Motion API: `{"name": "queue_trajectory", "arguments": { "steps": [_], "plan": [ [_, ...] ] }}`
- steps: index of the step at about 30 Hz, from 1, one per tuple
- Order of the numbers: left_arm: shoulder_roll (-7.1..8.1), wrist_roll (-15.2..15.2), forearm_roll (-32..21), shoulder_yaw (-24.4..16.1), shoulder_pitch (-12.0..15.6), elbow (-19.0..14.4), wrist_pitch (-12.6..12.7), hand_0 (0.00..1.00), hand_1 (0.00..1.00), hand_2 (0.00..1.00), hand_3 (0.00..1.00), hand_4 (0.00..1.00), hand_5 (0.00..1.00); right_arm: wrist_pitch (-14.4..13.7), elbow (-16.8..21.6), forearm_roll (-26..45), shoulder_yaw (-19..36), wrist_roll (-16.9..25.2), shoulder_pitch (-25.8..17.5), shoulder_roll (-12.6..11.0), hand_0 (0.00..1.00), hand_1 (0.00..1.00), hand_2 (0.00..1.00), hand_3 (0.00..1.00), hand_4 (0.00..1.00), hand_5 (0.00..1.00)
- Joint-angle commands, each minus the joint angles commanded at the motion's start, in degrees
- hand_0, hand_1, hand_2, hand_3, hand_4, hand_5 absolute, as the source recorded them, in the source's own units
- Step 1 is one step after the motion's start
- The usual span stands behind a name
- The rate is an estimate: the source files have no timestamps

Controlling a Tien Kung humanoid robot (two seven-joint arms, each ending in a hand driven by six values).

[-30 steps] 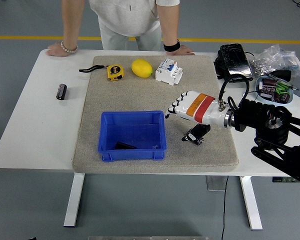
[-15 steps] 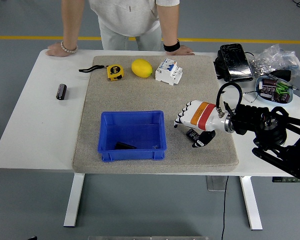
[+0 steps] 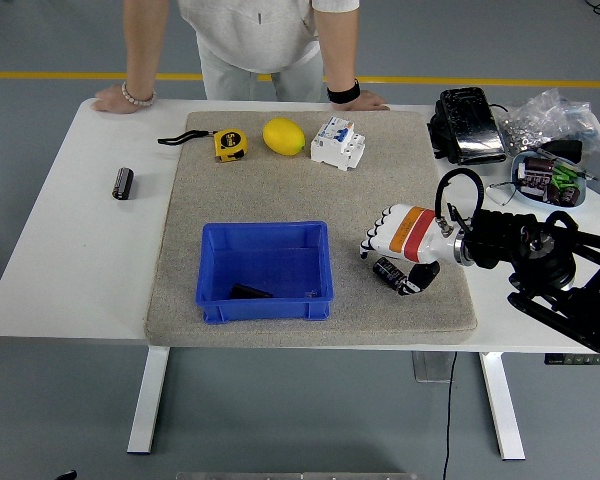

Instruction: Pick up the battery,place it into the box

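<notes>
Robot hand [image 3: 398, 250] lower, over dark battery [image 3: 387, 270]

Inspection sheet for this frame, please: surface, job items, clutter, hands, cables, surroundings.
Surface: white table with a beige mat.
Job's things: black battery on the mat right of the blue box; box holds a dark item; second battery on the bare table at left.
Clutter: tape measure, lemon, circuit breaker; black device, plastic bag and parts tray at right.
Hands: right hand low over the battery, grasp unclear; left not in view.
Cables: black loop at the right wrist.
Surroundings: a person's hands rest on the far edge; yellow floor line.
</notes>
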Motion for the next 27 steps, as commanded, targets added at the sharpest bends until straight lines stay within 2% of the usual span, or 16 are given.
{"name": "queue_trajectory", "arguments": {
  "steps": [15, 16, 21, 22, 27],
  "plan": [
    [-0.11, 0.5, 0.7, -0.4, -0.2, -0.1, -0.3, 0.676, 0.605, 0.720, 0.632, 0.649, 0.490, -0.8, -1.3, 0.4, -0.8, 0.3, -0.6, 0.4, 0.687, 0.679, 0.711, 0.736, 0.970, 0.251],
    [-0.13, 0.5, 0.7, -0.4, -0.2, -0.1, -0.3, 0.677, 0.607, 0.724, 0.634, 0.650, 0.492, -1.0, -1.4, 0.4, -0.8, 0.2, -0.6, 0.4, 0.604, 0.585, 0.618, 0.612, 0.874, 0.221],
    [-0.23, 0.3, 0.0, 0.1, -0.1, -0.1, -0.3, 0.677, 0.607, 0.724, 0.634, 0.650, 0.492, -2.3, -1.8, -0.2, -1.2, 0.2, -0.8, 0.5, 0.604, 0.585, 0.618, 0.612, 0.874, 0.221],
    [-0.26, 0.3, -0.1, 0.1, -0.1, -0.1, -0.3, 0.678, 0.615, 0.727, 0.635, 0.652, 0.494, -2.5, -1.9, -0.2, -1.2, 0.3, -0.8, 0.5, 0.533, 0.491, 0.519, 0.530, 0.749, 0.133],
    [-0.37, 0.4, 0.2, 0.1, -0.2, -0.2, -0.4, 0.678, 0.615, 0.727, 0.635, 0.652, 0.494, -3.4, -2.6, 0.0, -1.3, 0.5, -1.0, 0.6, 0.533, 0.491, 0.519, 0.530, 0.749, 0.133]
  ]
}}
